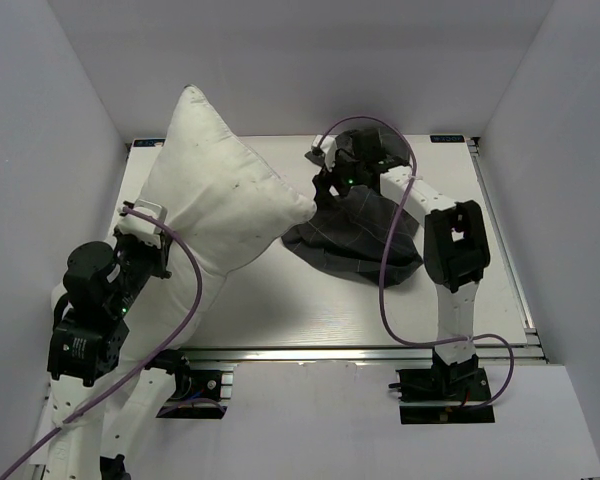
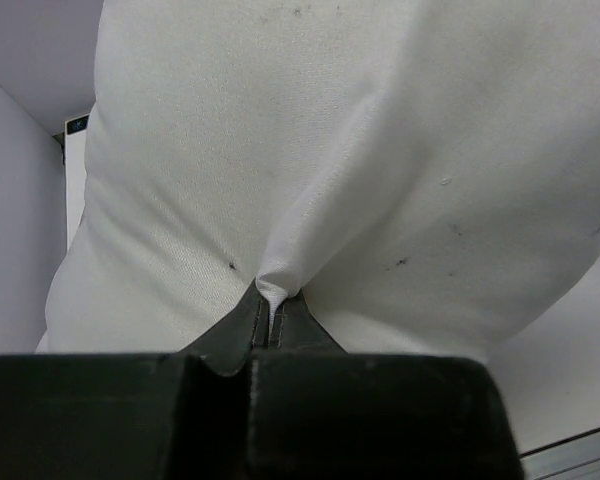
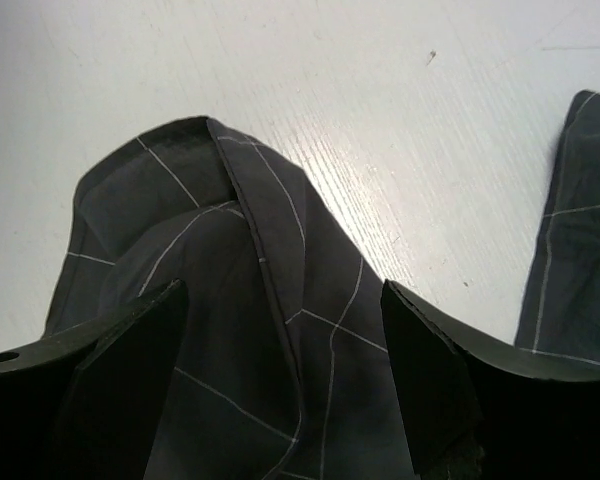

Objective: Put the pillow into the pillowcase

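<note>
The off-white pillow (image 1: 215, 195) stands tilted on the left half of the table, its right corner raised above the pillowcase. My left gripper (image 1: 143, 232) is shut on a pinch of the pillow's fabric (image 2: 272, 293) at its near left edge. The dark grey grid-patterned pillowcase (image 1: 358, 238) lies crumpled at the table's middle right. My right gripper (image 1: 332, 182) is open just above its far left edge; in the right wrist view the folded cloth (image 3: 280, 330) lies between the spread fingers (image 3: 425, 375), not pinched.
White walls close in the white table (image 1: 280, 300) on the left, back and right. A purple cable (image 1: 390, 250) loops from the right arm over the pillowcase. Another purple cable (image 1: 192, 290) runs along the left arm.
</note>
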`<state>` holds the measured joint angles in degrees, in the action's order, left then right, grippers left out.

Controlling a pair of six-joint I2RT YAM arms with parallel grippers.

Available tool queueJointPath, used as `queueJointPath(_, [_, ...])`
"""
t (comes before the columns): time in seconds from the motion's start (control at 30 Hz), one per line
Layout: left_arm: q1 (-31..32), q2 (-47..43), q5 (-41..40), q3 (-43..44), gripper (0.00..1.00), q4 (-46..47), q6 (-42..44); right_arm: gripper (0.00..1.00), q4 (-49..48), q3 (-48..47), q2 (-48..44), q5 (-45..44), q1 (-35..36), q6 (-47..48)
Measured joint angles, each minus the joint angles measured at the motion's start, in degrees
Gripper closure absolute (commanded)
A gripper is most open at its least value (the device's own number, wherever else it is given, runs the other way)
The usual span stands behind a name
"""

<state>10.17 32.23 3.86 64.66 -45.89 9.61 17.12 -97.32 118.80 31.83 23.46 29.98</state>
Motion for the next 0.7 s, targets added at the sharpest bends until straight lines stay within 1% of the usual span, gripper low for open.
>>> queueJointPath(0.3, [0.0, 2.47, 1.55, 0.02, 1.0, 0.13, -0.28, 0.24, 2.14, -0.04, 3.72, -0.81, 1.07, 3.3])
queueJointPath(0.33, [0.0, 2.64, 1.75, 0.02, 1.0, 0.28, -0.42, 0.26, 2.12, -0.04, 3.96, -1.05, 1.11, 3.56])
queueJointPath(0.37, [0.0, 2.84, 2.05, 0.02, 1.0, 0.46, -0.52, 0.29, 2.08, -0.04, 4.15, -1.27, 1.22, 3.74])
queueJointPath(0.4, [0.0, 2.91, 2.54, 0.02, 1.0, 0.61, -0.68, 0.36, 2.08, -0.04, 4.31, -1.33, 1.33, 3.96])
queueJointPath(0.47, [0.0, 3.19, 3.17, 0.02, 1.0, 0.72, -0.87, 0.43, 2.19, -0.04, 4.7, -1.4, 1.33, 4.72])
queueJointPath(0.5, [0.0, 3.3, 3.67, 0.0, 1.0, 0.74, -0.98, 0.51, 2.29, -0.04, 4.79, -1.33, 1.33, 5.11])
queueJointPath(0.6, [0.0, 3.89, 5.22, -0.04, 1.0, 0.79, -1.14, 0.58, 2.67, -0.09, 5.46, -0.9, 1.38, 6.43])
queueJointPath(0.63, [0.0, 4.07, 5.77, -0.13, 1.0, 0.83, -1.16, 0.65, 2.93, -0.09, 5.55, -0.7, 1.38, 6.64])
queueJointPath(0.7, [0.0, 4.39, 6.86, -0.35, 1.0, 0.85, -1.29, 0.74, 3.15, -0.09, 5.55, -0.22, 1.38, 7.19])
